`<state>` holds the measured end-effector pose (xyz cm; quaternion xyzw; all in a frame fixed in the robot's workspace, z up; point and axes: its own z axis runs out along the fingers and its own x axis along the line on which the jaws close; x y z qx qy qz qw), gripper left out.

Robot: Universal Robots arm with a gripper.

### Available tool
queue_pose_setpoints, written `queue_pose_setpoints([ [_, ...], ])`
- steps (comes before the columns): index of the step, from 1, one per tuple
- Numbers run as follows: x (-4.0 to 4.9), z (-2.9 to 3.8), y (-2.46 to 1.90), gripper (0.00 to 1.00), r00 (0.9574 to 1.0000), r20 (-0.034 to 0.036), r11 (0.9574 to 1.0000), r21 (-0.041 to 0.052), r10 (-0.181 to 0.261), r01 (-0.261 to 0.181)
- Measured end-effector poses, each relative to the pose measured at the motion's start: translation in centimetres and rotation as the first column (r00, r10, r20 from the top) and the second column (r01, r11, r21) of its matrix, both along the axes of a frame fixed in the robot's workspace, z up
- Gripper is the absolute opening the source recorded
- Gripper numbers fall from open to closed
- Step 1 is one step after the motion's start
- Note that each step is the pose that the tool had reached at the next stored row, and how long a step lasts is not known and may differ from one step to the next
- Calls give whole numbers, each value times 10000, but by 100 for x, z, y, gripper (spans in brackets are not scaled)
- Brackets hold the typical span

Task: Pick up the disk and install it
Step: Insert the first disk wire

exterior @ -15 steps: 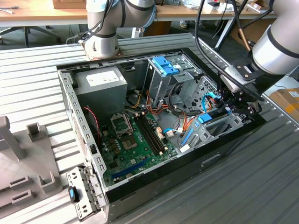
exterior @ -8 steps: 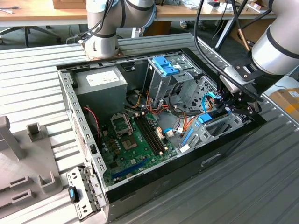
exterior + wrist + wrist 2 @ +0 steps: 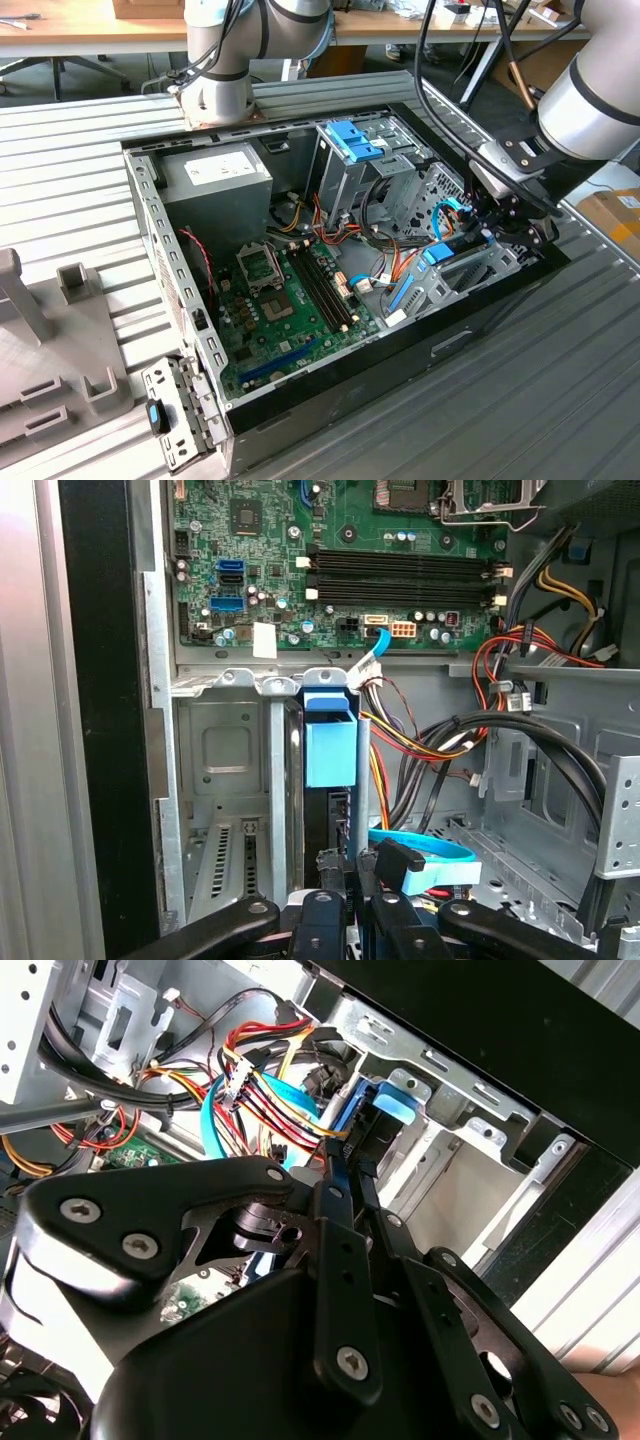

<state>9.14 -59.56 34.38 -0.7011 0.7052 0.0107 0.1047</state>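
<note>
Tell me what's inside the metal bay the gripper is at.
The disk stands on edge in the metal bay, its blue tab uppermost in the first wrist view, the gripper at its near end. How deep it sits is hidden by the bay's walls.

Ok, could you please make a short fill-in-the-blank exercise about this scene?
The black gripper is shut on the flat black disk with a ___ plastic rail.
The green motherboard lies inside the open black computer ___.
The blue plastic latch sits on ___ of the tall grey metal cage.
Missing: blue; case; top.
</note>
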Motion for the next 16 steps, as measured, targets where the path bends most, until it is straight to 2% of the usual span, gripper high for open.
queue_pose_setpoints([
  [16, 0, 19, 2, 16, 10000, 0, 10000, -2, 38, -38],
])
